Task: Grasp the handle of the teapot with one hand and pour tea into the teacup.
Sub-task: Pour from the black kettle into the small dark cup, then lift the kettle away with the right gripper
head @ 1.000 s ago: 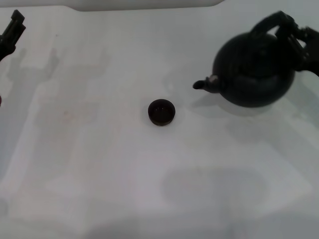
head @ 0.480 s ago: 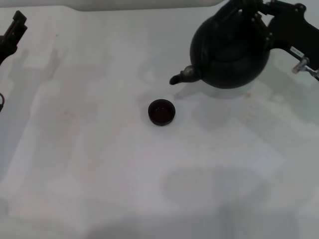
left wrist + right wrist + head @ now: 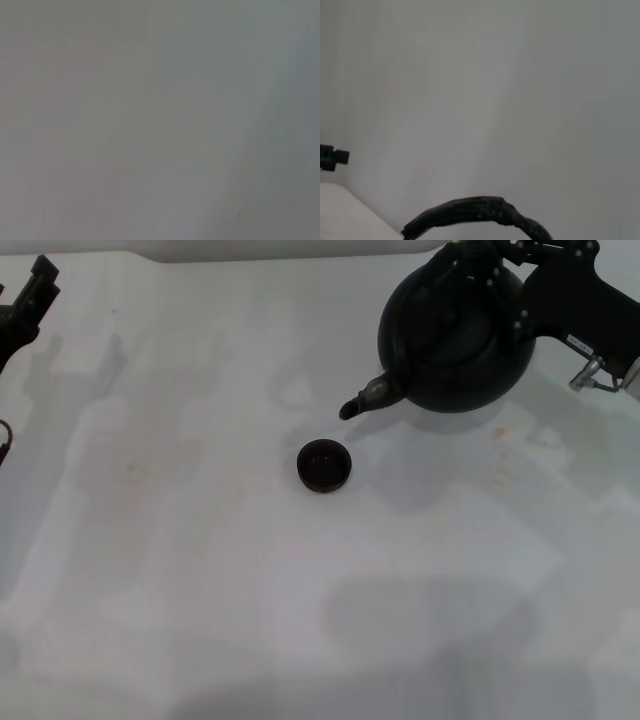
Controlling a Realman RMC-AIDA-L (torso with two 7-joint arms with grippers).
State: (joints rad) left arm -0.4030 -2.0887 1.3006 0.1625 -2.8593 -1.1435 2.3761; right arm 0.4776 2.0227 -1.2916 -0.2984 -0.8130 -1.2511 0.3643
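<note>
The round black teapot (image 3: 455,335) hangs in the air at the far right of the head view. Its short spout (image 3: 365,398) points down and left, toward the tiny dark teacup (image 3: 324,465), which stands on the white table (image 3: 200,570) near the middle. The spout tip is up and to the right of the cup, apart from it. My right gripper (image 3: 492,254) is shut on the black arched handle (image 3: 475,211) at the top of the pot. My left gripper (image 3: 28,302) is parked at the far left edge.
A pale raised edge (image 3: 290,248) runs along the table's far side. The left gripper also shows far off in the right wrist view (image 3: 332,157). The left wrist view shows only plain grey surface.
The teapot has risen off the table and moved left toward the cup. Its spout now tips a little downward. The cup and the left arm have not moved.
</note>
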